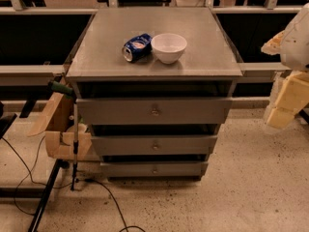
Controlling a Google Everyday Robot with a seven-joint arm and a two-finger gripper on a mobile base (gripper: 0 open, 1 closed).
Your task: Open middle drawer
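A grey metal cabinet stands in the middle of the camera view with three drawers stacked in its front. The middle drawer has a long flat grey front of medium height and a small round knob at its centre. It sits between the taller top drawer and the thin bottom drawer. No tray shows behind its front. My gripper hangs at the right edge of the view, well to the right of the cabinet and about level with the top drawer, touching nothing.
A blue can lies on its side next to a white bowl on the cabinet top. A cardboard box, a dark pole and cables sit at the cabinet's left. Speckled floor lies in front.
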